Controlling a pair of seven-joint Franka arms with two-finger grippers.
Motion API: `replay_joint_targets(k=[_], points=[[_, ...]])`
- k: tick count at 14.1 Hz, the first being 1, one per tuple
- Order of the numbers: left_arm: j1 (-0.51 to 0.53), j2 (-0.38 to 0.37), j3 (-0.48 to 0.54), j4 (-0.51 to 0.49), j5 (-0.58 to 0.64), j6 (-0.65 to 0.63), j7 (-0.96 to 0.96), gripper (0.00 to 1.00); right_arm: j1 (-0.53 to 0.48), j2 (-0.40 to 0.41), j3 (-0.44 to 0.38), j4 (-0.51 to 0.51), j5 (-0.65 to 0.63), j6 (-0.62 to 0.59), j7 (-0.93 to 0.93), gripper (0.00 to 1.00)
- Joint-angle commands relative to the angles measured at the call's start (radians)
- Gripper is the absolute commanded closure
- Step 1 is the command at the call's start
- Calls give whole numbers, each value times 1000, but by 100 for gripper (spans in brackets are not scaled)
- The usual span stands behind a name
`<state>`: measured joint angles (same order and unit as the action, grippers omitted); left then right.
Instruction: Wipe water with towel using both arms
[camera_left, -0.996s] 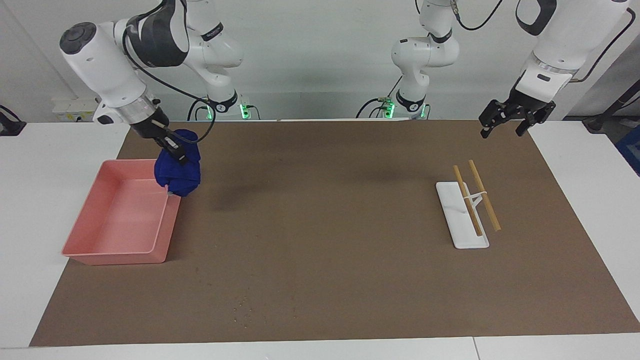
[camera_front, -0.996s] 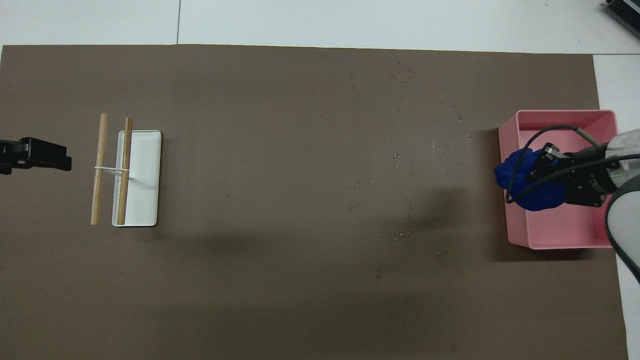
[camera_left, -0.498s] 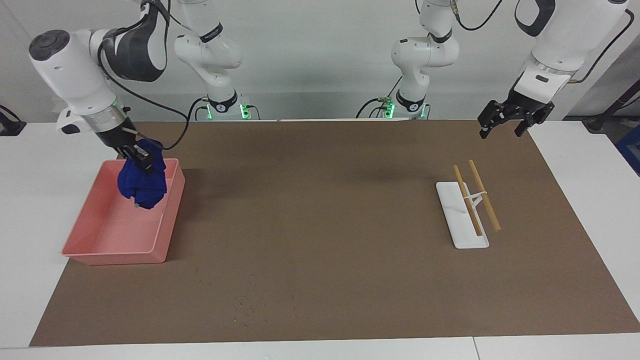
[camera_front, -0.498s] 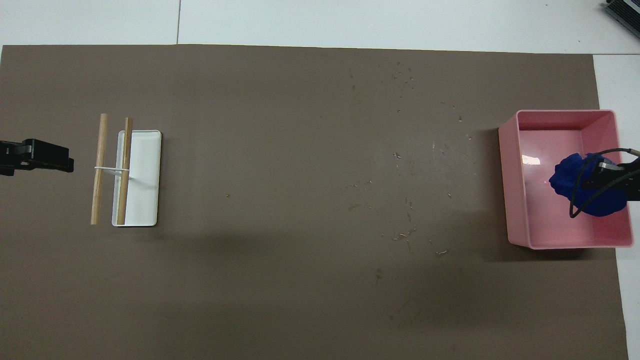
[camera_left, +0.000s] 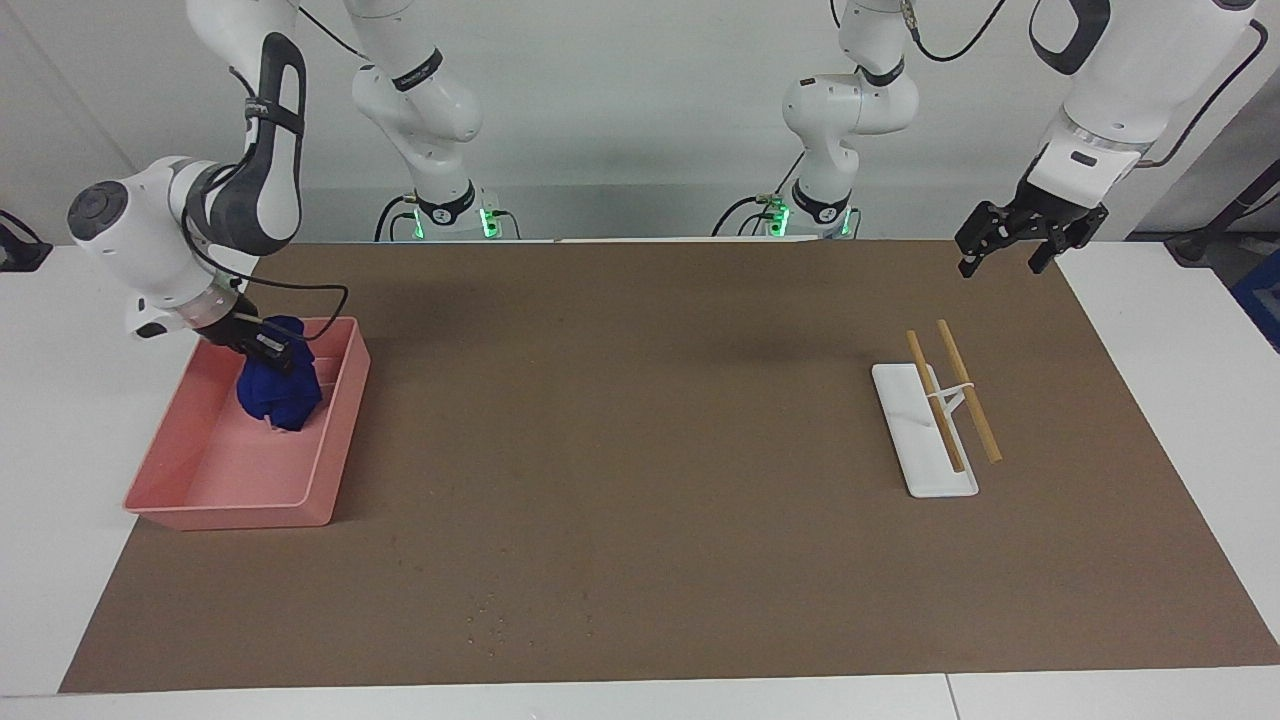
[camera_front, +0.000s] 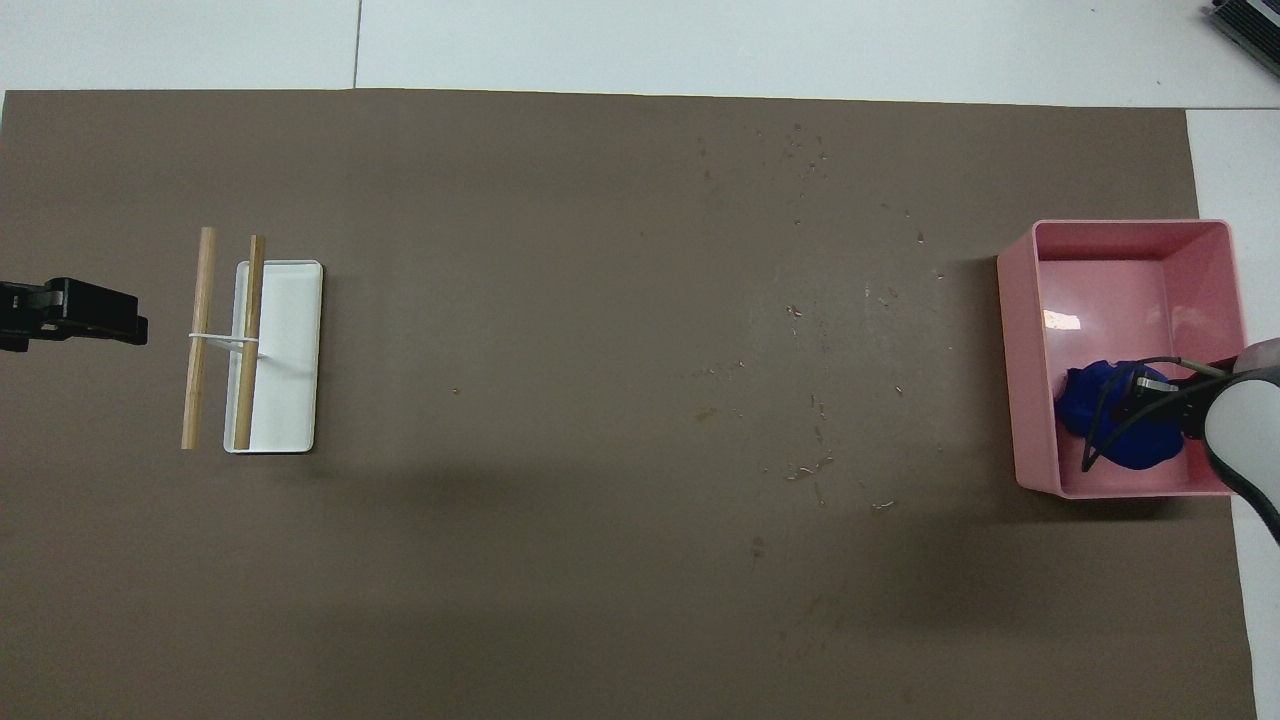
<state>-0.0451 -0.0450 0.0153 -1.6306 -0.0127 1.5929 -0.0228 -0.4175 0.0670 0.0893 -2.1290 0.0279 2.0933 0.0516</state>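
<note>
My right gripper (camera_left: 272, 352) is shut on the blue towel (camera_left: 280, 395) and holds it low inside the pink tray (camera_left: 230, 515), at the tray's end nearer to the robots. In the overhead view the towel (camera_front: 1110, 425) lies in the tray (camera_front: 1020, 380) under my right gripper (camera_front: 1150, 388). The water (camera_left: 487, 618) is a scatter of tiny droplets on the brown mat, farther from the robots than the tray; it also shows in the overhead view (camera_front: 812, 420). My left gripper (camera_left: 1003, 262) is open and empty, waiting in the air over the mat's edge at the left arm's end (camera_front: 135, 325).
A white flat stand with two wooden sticks (camera_left: 925, 430) lies on the mat toward the left arm's end, also in the overhead view (camera_front: 280, 350). The brown mat (camera_left: 650, 400) covers most of the white table.
My right gripper has carried the towel from above the tray's rim over the tray and down into it. The left arm has not moved.
</note>
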Motion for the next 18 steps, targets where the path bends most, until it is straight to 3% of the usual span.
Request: replay_joint_targets(k=[1, 7, 12, 18], points=[[8, -13, -5, -15, -12, -8, -2, 0, 20, -33, 7, 29, -29, -22, -22, 2], [10, -13, -5, -15, -12, -8, -2, 0, 169, -52, 18, 300, -75, -260, 17, 1], [8, -13, -5, -15, -12, -8, -2, 0, 293, -47, 18, 449, -80, -395, 135, 1], [8, -13, -5, -15, -12, -8, -2, 0, 290, -88, 7, 547, -74, -475, 148, 1]])
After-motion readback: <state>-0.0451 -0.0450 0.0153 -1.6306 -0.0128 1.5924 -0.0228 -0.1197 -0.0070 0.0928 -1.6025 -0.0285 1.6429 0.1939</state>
